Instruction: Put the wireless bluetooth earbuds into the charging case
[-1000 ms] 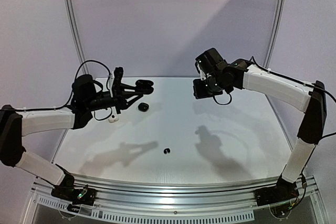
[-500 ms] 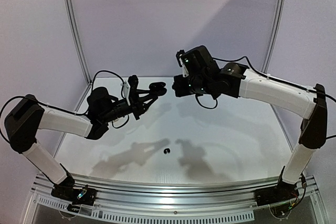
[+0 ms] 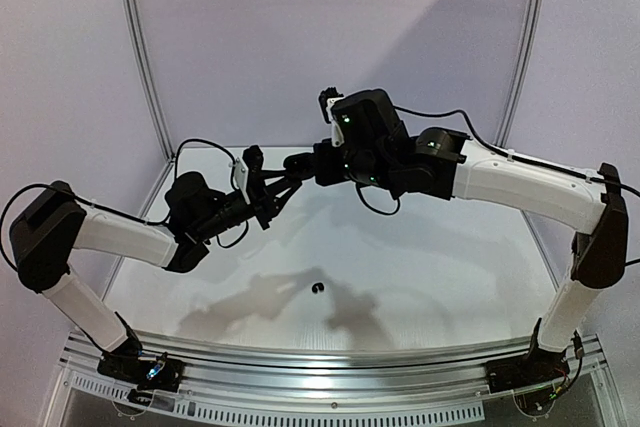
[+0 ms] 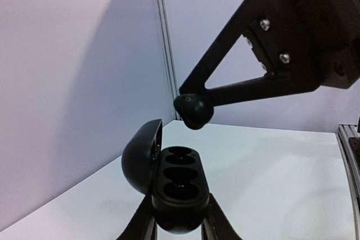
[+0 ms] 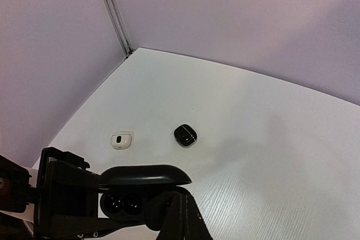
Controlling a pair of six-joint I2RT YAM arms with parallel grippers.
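Table (image 3: 430,247) white, both arms raised over it and meeting mid-air. Left gripper (image 4: 179,230) is clamped on the open charging case (image 4: 179,186), lid (image 4: 140,155) flipped up, sockets look empty. Right gripper (image 4: 194,97) is closed on nothing just above the far socket, not touching. A loose earbud (image 3: 318,287) lies on the table below.

Risks: the empty fingertips could catch the rim. A hard push could twist the case in its grip or knock the lid shut.
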